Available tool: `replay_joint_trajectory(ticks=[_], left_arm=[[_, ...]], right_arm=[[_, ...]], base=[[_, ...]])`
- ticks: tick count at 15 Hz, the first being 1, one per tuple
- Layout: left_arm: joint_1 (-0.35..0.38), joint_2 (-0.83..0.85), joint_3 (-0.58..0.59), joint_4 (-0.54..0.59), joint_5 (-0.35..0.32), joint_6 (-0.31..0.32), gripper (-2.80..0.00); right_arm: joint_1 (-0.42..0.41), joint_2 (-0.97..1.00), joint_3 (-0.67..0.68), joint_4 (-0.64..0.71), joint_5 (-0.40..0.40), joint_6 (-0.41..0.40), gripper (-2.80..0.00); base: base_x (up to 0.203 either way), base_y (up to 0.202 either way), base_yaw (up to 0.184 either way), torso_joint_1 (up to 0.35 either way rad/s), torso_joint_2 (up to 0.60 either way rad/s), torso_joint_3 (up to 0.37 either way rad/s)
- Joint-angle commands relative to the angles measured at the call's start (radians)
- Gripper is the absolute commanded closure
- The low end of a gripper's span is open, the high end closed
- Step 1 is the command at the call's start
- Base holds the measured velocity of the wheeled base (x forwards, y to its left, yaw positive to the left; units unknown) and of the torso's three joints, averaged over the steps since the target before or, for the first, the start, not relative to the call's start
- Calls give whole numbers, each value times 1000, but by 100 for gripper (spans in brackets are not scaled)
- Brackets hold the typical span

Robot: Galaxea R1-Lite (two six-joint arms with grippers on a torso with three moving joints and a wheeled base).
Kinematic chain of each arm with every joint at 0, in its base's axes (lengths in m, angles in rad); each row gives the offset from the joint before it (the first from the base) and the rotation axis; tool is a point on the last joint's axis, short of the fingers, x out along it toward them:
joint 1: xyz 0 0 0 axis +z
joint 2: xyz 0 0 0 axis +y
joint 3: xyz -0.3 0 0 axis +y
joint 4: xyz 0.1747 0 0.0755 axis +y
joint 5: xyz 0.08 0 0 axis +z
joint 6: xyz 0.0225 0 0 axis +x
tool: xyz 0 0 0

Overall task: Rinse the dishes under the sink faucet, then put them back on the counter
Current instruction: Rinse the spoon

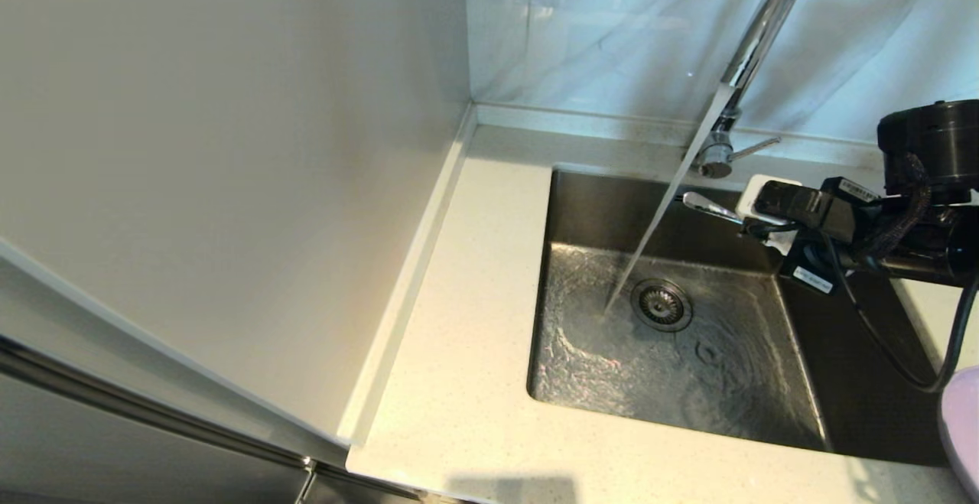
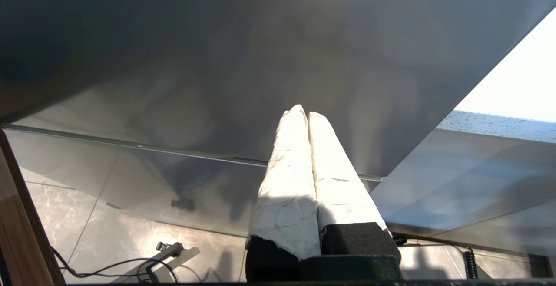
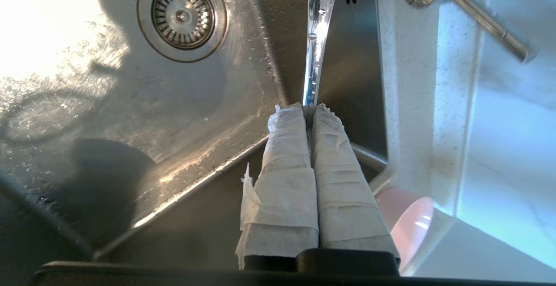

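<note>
Cream speckled counter (image 1: 466,351) surrounds the sink (image 1: 581,206), into which water is poured from the faucet (image 1: 753,37). Over the basin, the right pincer (image 3: 309,107) is clamped on the spoon (image 3: 316,38), its bowl projecting ahead of the tips toward the stream. Behind it, the pink bowl (image 3: 410,221) is glimpsed. The left pincer (image 2: 303,111) is closed, empty, parked.

The cream speckled counter (image 1: 459,382) surrounds the steel sink (image 1: 581,206), bearing a lilac plate (image 1: 962,427).
</note>
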Motion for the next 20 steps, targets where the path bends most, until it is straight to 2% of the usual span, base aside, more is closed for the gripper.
replay_joint_trajectory(ticks=[1,6,8,11,20], left_arm=[[0,0,0,0,0,0,0],[0,0,0,0,0,0,0],[0,0,0,0,0,0,0],[0,0,0,0,0,0,0],[0,0,0,0,0,0,0]], right_arm=[[40,21,1,-31,-38,-4,0],[55,29,-4,-40,-52,0,0],[57,32,-4,-40,-56,48,0],[58,33,-2,-41,-72,65,0],[78,27,3,-41,-74,81,0]], base=[[0,0,0,0,0,0],[0,0,0,0,0,0],[0,0,0,0,0,0],[0,0,0,0,0,0],[0,0,0,0,0,0]])
